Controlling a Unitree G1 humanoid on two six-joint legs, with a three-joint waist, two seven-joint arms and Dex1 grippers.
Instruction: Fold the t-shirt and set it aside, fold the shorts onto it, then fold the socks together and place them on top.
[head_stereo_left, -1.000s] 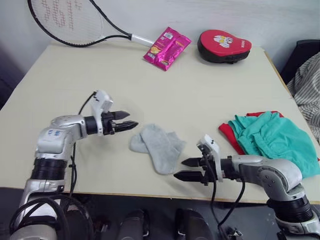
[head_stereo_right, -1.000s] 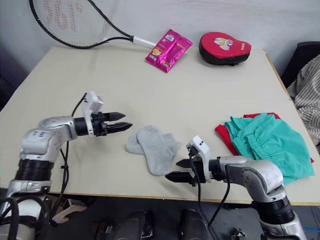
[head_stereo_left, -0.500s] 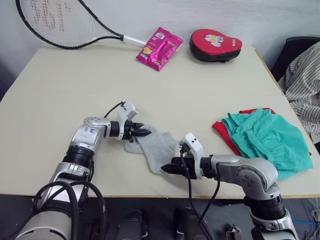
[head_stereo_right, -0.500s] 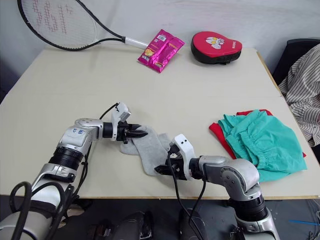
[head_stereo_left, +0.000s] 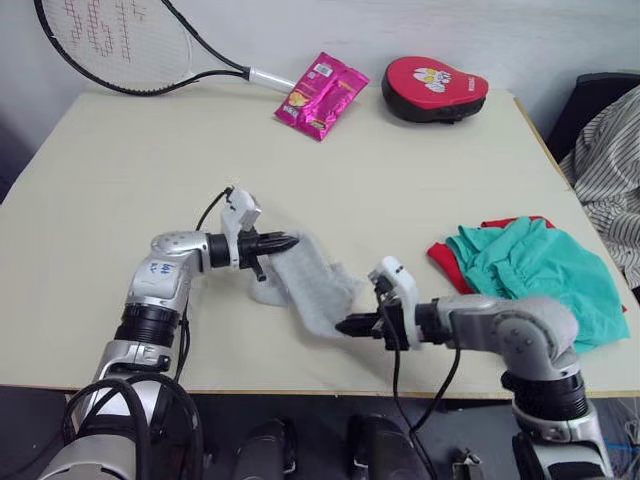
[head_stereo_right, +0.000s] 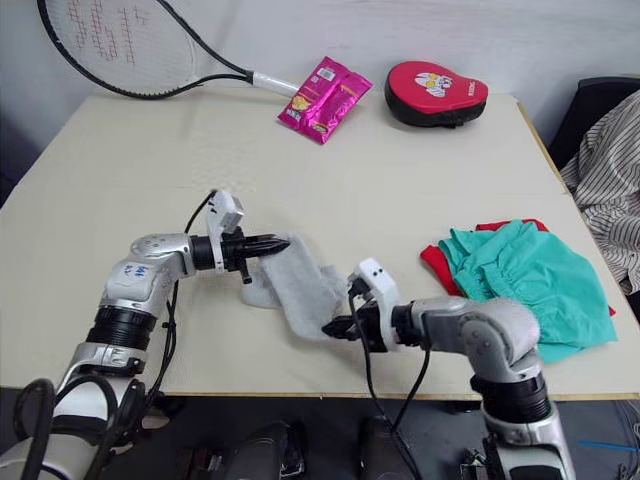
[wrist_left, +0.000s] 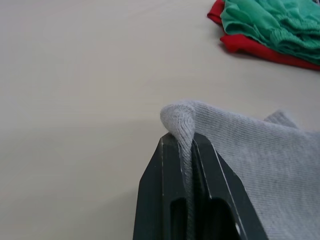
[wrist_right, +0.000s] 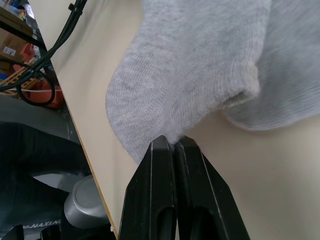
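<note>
Two light grey socks lie overlapped near the table's front middle. My left gripper is shut on the upper sock's far end, the knit pinched between its fingers. At the near end of that same sock my right gripper is shut on it, so the sock is stretched between both and slightly raised. The other sock lies flat underneath. At the right, the teal shorts rest folded on the red t-shirt, whose edge peeks out.
A tennis racket, a pink packet and a red pad lie along the table's far edge. A striped cloth hangs beyond the right edge. The front table edge runs just under my right gripper.
Both grippers moved in from either side of the socks and shut on the two ends of the upper sock. That sock now stands slightly raised between them.
</note>
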